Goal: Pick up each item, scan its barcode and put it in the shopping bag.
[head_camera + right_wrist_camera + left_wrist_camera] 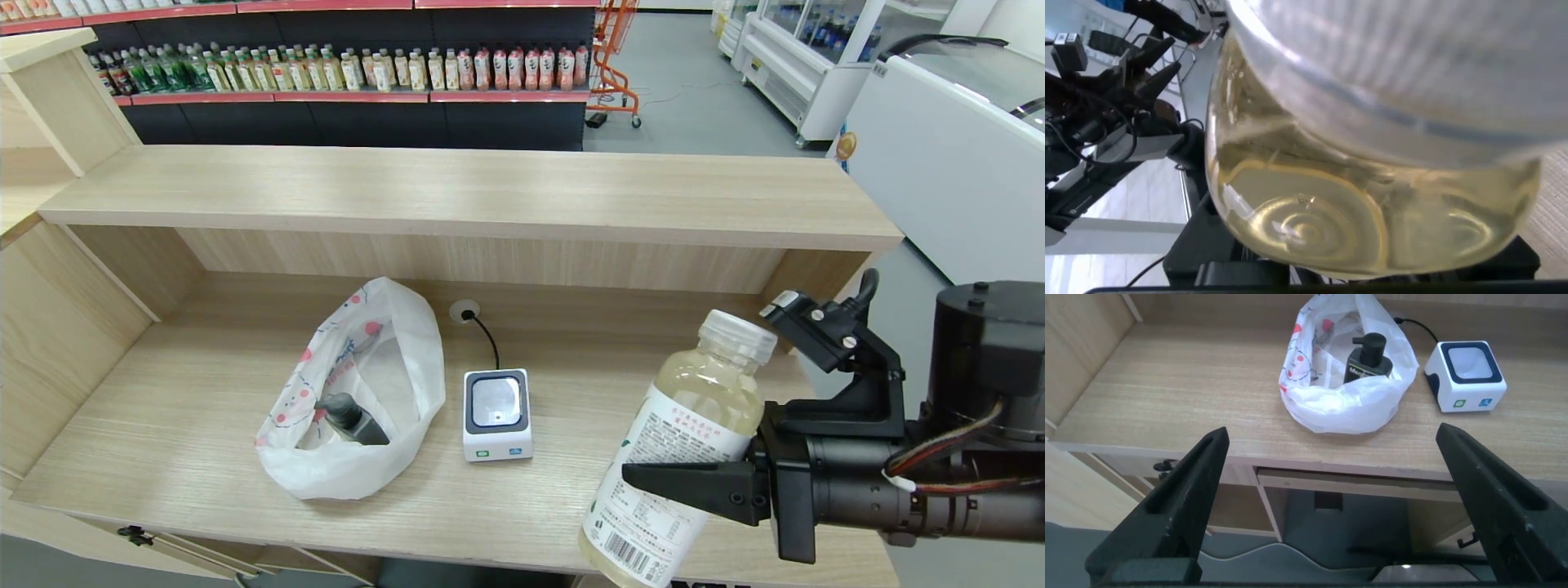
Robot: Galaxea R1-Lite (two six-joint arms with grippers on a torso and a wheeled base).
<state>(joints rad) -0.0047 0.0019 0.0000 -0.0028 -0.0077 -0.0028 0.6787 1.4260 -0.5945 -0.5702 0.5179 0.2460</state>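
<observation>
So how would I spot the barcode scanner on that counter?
Find the light wooden counter. Next to the white shopping bag lying on it stands the scanner, a small white box. Only it has a dark glass window on top and a black cable behind.

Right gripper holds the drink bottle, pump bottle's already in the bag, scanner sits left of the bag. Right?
Wrong side: the head view shows the scanner right of the bag, not left. Rest stands: right gripper holds the drink bottle, pump bottle in the bag.
</observation>
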